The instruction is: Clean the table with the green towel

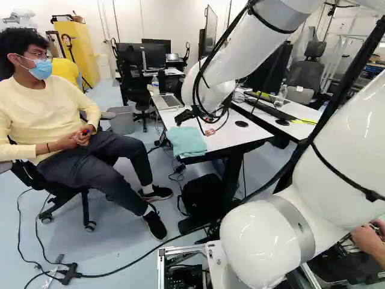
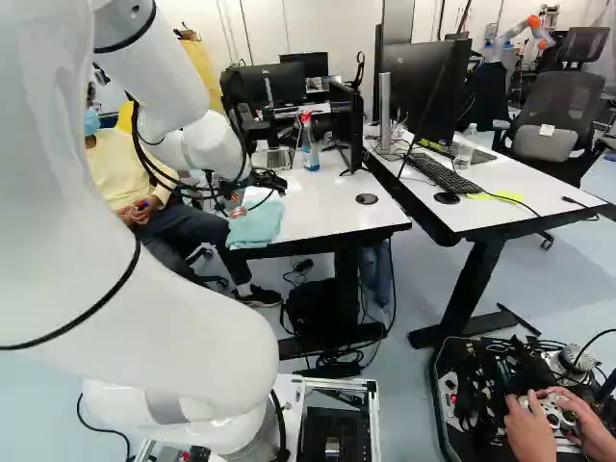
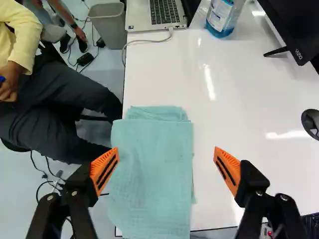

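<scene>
The gripper [image 1: 194, 114] hangs over the near left corner of the white table [image 1: 224, 133]; it shows also in the right base view. A folded green towel [image 1: 187, 142] lies on that corner, its near end reaching to the table's edge. In the wrist view the gripper [image 3: 166, 168] stands wide open. The towel [image 3: 151, 169] lies below the space between its fingers, nearer one orange pad [image 3: 104, 170] than the other. Neither finger is gripping it.
On the table stand a laptop [image 3: 157, 14], a blue bottle [image 3: 222, 16] and a monitor; a round black object [image 3: 312, 122] lies at one side. A person sits close beside the table's left edge. A second desk [image 2: 500, 192] stands to the right. A grey bin [image 1: 122, 120] is on the floor.
</scene>
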### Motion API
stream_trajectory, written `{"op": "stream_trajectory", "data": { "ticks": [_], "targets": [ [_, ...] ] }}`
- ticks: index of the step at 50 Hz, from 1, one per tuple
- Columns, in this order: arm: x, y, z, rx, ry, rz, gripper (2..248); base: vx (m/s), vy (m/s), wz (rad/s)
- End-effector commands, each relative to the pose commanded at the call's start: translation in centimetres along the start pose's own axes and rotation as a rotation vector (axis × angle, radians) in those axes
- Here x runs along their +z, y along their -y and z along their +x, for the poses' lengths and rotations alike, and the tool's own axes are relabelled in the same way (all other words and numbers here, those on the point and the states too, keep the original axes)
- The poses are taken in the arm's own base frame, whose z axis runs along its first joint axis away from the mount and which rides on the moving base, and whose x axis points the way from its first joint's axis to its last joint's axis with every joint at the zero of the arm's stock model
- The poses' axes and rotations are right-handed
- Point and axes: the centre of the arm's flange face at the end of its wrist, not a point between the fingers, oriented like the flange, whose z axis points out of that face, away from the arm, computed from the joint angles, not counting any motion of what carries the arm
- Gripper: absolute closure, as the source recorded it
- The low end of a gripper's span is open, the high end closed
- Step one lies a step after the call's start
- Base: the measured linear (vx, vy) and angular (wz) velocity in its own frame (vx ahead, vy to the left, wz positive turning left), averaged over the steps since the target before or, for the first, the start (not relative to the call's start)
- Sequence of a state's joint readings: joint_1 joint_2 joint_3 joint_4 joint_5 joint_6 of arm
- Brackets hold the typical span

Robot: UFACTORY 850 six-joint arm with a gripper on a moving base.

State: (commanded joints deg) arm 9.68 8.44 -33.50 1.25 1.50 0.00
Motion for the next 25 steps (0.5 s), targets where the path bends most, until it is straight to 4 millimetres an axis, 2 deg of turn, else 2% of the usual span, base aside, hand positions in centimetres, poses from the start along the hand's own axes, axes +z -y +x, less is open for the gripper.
{"op": "stream_trajectory", "data": {
  "ticks": [25],
  "targets": [
    [0.3,-2.0,-4.6,0.027,-0.141,-0.037,3,0.0,0.0,0.0]
  ]
}}
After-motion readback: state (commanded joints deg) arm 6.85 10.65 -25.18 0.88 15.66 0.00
